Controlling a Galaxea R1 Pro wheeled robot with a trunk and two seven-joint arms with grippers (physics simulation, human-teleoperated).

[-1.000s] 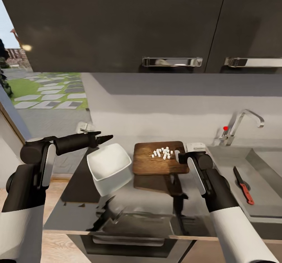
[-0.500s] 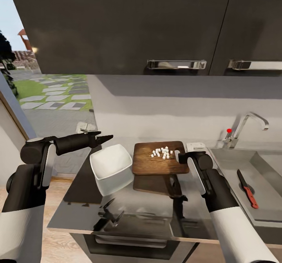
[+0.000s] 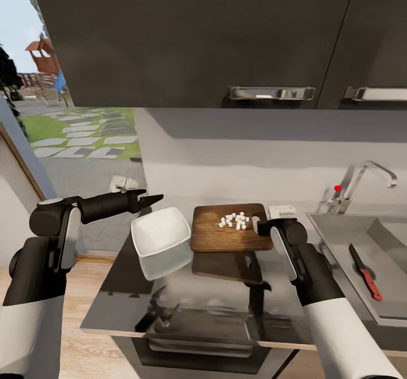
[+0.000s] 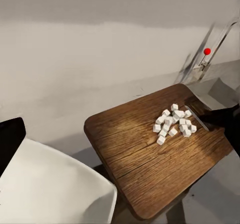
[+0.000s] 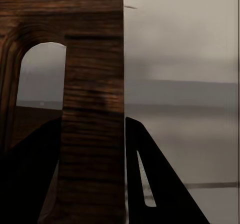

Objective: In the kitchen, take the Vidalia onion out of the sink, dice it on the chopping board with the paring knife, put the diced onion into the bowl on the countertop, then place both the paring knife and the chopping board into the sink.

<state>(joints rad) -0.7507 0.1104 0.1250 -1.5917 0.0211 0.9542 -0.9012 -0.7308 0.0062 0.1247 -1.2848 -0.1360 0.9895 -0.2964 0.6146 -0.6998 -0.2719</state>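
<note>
Right gripper (image 3: 261,225) clamped on board (image 3: 226,233) handle edge, lifted; left gripper (image 3: 148,200) open and empty. Tilt too fast, dice (image 3: 235,220) overshoot bowl beside board.

Grainy wooden chopping board (image 3: 229,236) (matt) on mirror-glossy steel countertop (image 3: 220,305).

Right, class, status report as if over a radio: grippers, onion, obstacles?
Left gripper open and empty. Right gripper clamped on chopping board. Diced onion on board. Paring knife in sink.
</note>
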